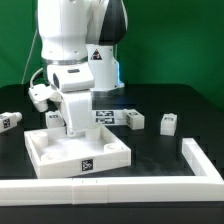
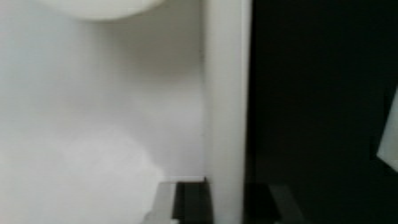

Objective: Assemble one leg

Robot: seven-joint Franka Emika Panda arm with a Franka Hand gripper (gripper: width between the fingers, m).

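Observation:
Several small white legs with tags lie on the black table: one at the exterior view's far left [image 1: 10, 120], one behind the tray [image 1: 52, 119], and two at the right [image 1: 137, 120] [image 1: 168, 123]. None is held. The large white square tray [image 1: 78, 150] lies in the middle. My gripper [image 1: 78, 126] reaches straight down onto the tray's far wall. In the wrist view the tray's thin wall [image 2: 224, 100] runs between my two dark fingertips [image 2: 191, 203], which stand close on either side of it; my gripper [image 2: 231, 205] is shut on that wall.
The marker board [image 1: 112, 115] lies behind the tray. A long white L-shaped rail runs along the table's front [image 1: 110, 186] and right side [image 1: 200, 157]. A white part shows at the wrist view's edge [image 2: 390, 150].

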